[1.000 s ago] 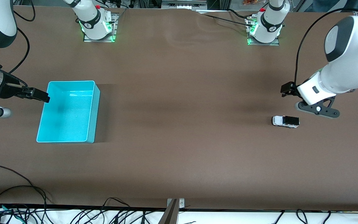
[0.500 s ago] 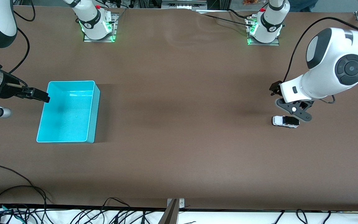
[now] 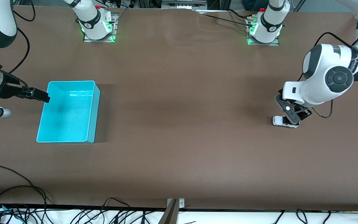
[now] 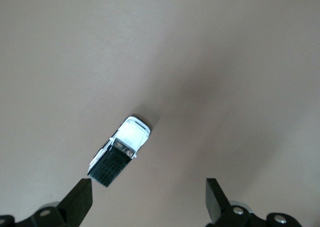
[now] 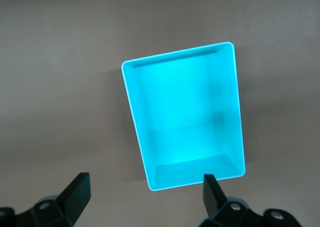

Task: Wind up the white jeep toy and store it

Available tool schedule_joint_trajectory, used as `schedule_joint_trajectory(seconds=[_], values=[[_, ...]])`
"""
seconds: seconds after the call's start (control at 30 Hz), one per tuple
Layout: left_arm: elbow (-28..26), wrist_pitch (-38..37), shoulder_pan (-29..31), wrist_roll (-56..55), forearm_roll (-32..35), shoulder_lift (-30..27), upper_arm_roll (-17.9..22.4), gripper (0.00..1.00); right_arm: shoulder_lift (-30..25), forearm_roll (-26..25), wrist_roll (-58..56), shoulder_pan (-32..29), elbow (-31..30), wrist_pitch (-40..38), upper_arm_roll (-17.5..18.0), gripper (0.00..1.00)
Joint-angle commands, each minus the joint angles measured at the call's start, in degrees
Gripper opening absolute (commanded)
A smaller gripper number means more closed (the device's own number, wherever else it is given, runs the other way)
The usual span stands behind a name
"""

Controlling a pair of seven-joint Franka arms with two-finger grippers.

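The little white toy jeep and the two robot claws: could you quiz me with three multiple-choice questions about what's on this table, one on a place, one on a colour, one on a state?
1. Where is the tiny white toy jeep with the black rear panel?
A. Inside the bin
B. On the brown table, under the left gripper
C. Held up in the air

2. What colour is the rectangular plastic bin?
A. Turquoise
B. Red
C. Yellow

3. How does the left gripper stand?
A. Shut on the jeep
B. Open, fingers apart above the jeep
C. Shut on nothing

Answers:
1 B: the jeep sits on the table at the left arm's end.
2 A: both views show turquoise walls.
3 B: the left wrist view shows both fingers clear of the jeep.

The right gripper waits open over the bin's edge.
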Motion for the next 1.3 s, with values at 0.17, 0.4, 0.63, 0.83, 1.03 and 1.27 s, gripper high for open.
schedule_joint_trajectory(seconds=[0.17, 0.4, 0.63, 0.83, 1.03, 1.27], values=[[-5.2, 7.0, -0.1, 8.0, 7.8, 1.9, -0.2, 1.00, -0.6, 0.8, -0.5, -0.2, -0.4, 0.3, 0.2, 1.00], [-5.0, 13.3, 3.2, 20.8, 7.7, 6.2, -0.2, 1.00, -0.6, 0.9, -0.5, -0.2, -0.4, 0.2, 0.2, 1.00], [-4.8, 18.2, 6.0, 28.8, 7.7, 10.0, -0.2, 1.00, -0.6, 0.9, -0.5, -0.2, -0.4, 0.3, 0.2, 1.00], [-4.6, 19.5, 6.3, 31.1, 7.8, 12.7, -0.1, 1.00, -0.6, 1.5, -0.6, -0.3, -0.5, 0.2, 0.2, 1.00], [-4.6, 21.8, 7.0, 33.4, 10.1, 13.2, -0.1, 1.00, -0.6, 1.6, -0.7, -0.4, -0.5, 0.3, 0.1, 1.00], [-4.5, 23.2, 7.9, 33.6, 10.4, 14.2, -0.1, 1.00, -0.6, 1.7, -0.8, -0.4, -0.5, 0.2, 0.1, 1.00]])
